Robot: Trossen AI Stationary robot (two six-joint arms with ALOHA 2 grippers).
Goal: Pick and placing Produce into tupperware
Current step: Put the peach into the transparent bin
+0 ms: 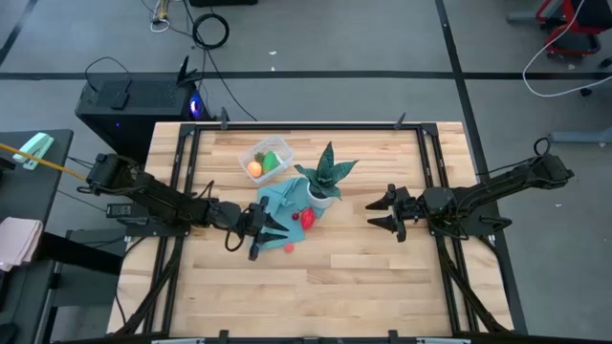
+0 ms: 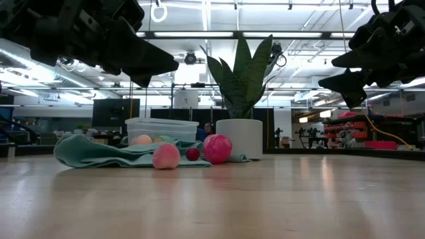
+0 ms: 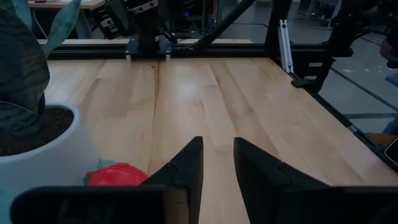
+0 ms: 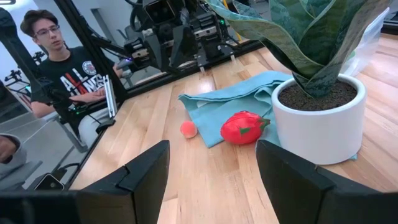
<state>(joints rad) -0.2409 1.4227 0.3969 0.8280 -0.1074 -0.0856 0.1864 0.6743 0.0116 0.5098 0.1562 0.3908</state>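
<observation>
The tupperware [image 1: 267, 158], upper centre of the high view, is holding orange and green produce. The red produce [image 1: 308, 218] is lying mid-frame; the left gripper [image 1: 271, 230], fingers narrowly parted, is hovering beside it and should descend centred. The right gripper [image 1: 382, 211] is waiting wide

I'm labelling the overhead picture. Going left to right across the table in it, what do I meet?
Left gripper → red produce → potted plant → right gripper.

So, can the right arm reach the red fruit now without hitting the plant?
Probably yes. The open right gripper faces the red fruit, which lies beside the plant pot, with bare table between them.
</observation>
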